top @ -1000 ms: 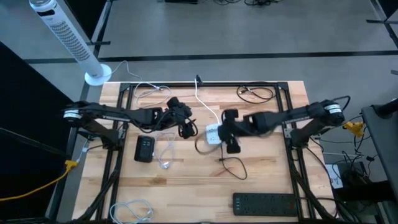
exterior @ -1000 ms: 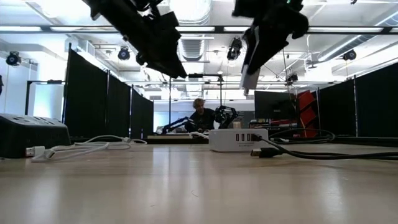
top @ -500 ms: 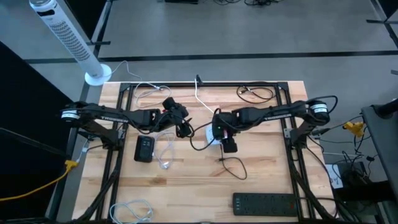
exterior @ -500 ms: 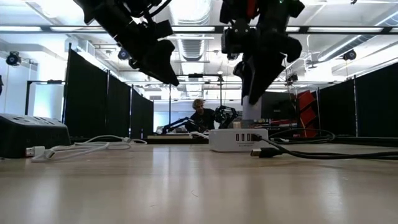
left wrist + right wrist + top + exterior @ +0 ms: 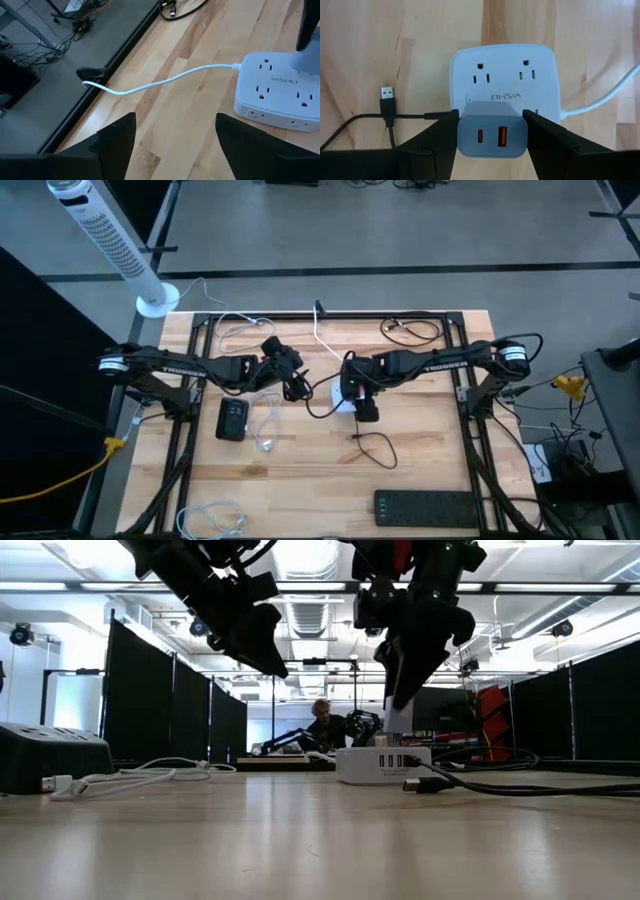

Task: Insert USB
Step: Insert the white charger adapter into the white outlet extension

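Charger poised over the power strip

We see the right gripper [image 5: 492, 131] clamping a grey charger [image 5: 492, 130] above the white power strip [image 5: 503, 80]; left gripper [image 5: 175, 132] spread apart.

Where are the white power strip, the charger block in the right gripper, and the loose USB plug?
white power strip [image 5: 502, 70]: right wrist view, top face between outlets.
charger block [image 5: 492, 129]: right wrist view, port face.
loose USB plug [image 5: 387, 93]: right wrist view, metal tip.
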{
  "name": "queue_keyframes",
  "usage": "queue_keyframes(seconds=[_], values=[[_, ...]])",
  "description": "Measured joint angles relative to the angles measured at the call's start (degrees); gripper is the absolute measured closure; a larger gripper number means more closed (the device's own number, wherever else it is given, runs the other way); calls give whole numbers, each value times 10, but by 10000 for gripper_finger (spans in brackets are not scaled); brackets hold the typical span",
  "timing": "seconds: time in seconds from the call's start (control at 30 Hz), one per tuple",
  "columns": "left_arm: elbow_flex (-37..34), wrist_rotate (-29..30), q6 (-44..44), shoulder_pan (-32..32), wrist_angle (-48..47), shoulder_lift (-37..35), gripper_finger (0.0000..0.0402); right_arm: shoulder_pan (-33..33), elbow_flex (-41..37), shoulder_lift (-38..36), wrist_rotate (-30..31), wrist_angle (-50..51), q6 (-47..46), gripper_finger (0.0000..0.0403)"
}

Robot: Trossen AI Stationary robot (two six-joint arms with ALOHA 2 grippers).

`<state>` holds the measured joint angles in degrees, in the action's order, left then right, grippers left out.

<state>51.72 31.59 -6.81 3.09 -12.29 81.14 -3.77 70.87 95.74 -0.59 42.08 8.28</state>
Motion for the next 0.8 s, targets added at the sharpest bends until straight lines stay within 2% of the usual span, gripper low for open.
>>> queue_keyframes(seconds=[0.3, 0.8], values=[[0, 0, 0, 0, 0, 0, 141, 0, -2, 0, -5, 0, 7, 214], [0, -1, -3, 0, 2, 0, 141, -5, -2, 0, -29, -70, 16, 214]])
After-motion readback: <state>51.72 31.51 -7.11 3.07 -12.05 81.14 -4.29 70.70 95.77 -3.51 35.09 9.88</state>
